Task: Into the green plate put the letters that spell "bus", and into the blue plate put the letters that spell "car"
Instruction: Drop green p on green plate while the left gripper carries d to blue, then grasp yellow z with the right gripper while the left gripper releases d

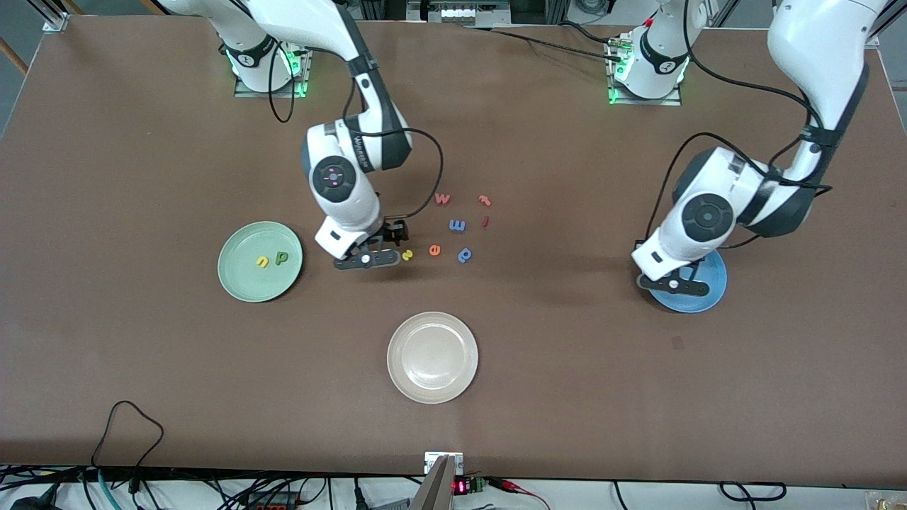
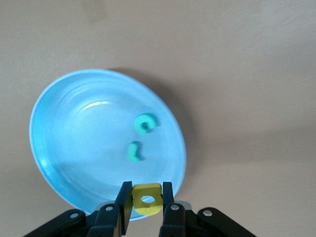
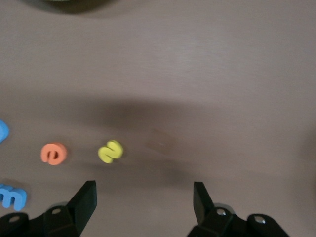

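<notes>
From the front, the green plate [image 1: 260, 261] lay toward the right arm's end of the table with the yellow u [image 1: 263, 262] and the dark green b [image 1: 282, 258] in it. The right gripper [image 1: 370, 259] hung low between that plate and the yellow s [image 1: 407, 255], which lay on the table beside the orange e [image 1: 434, 250] and the blue p-shaped letter [image 1: 465, 255]. The blue m [image 1: 458, 225] lay farther from the camera. The off-white plate [image 1: 432, 358] sat nearest the camera. The left gripper [image 1: 673, 285] hovered over the blue plate [image 1: 698, 292].

In the left wrist view, the left gripper [image 2: 146, 201] pinched the yellow a [image 2: 147, 199] over the blue plate's [image 2: 64, 148] rim — the teal c [image 2: 145, 123] and teal r [image 2: 134, 152] lay inside.

In the right wrist view, the right gripper [image 3: 143, 197] stood spread wide over bare table — the yellow s [image 3: 110, 151] lay just outside its span, beside the orange e [image 3: 53, 153].
</notes>
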{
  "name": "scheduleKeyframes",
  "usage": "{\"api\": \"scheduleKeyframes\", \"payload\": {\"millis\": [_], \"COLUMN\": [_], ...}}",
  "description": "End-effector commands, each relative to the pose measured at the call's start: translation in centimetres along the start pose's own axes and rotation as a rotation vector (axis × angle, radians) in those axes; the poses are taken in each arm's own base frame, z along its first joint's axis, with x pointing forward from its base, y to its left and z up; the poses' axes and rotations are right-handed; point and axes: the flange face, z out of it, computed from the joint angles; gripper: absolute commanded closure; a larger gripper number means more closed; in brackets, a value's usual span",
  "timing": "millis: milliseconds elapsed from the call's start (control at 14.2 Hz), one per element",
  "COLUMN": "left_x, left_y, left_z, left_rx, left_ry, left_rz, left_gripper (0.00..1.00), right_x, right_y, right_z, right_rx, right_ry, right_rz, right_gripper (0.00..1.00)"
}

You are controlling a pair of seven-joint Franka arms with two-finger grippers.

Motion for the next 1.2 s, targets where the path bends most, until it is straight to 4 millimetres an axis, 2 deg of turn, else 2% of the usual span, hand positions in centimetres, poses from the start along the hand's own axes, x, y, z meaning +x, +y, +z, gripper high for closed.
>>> {"api": "scheduleKeyframes", "payload": {"millis": [0,141,283,494,636,848,918,989,1130], "left_x": [-0.1,0.1,0.9,1.2,1.1,-0.3,-0.7,-1.6,-3.1], "left_y": [0.2,0.3,-0.5,-0.6,-0.8,-2.2,-3.6,-4.2,-6.5], "left_z": [-0.1,-1.1,-3.3,-10.0,-17.0,-23.5,-25.6,-27.4,-29.6], "left_rx": [0.016,0.019,0.022,0.060,0.078,0.029,-0.040,-0.064,-0.047], "left_ry": [0.006,0.023,0.057,0.040,0.016,-0.044,-0.047,-0.028,-0.012], "left_rz": [0.041,0.073,0.098,0.123,0.101,0.073,0.056,0.059,0.034], "left_gripper": [0.00,0.00,0.00,0.00,0.00,0.00,0.00,0.00,0.00], "right_x": [0.7,0.4,0.3,0.4,0.8,1.2,1.2,0.9,0.7], "right_y": [-2.5,-2.8,-2.8,-3.7,-4.1,-4.6,-4.6,-4.9,-5.1], "right_z": [0.9,1.9,3.0,4.0,4.4,5.2,5.5,5.9,6.3], "right_rx": [-0.009,-0.007,-0.019,-0.037,-0.044,-0.054,-0.057,-0.052,-0.040], "right_ry": [0.017,0.000,-0.009,0.013,0.020,0.029,0.031,0.025,0.015], "right_rz": [-0.091,-0.196,-0.266,-0.324,-0.369,-0.408,-0.410,-0.416,-0.417], "right_gripper": [0.12,0.14,0.17,0.19,0.20,0.23,0.28,0.33,0.33]}}
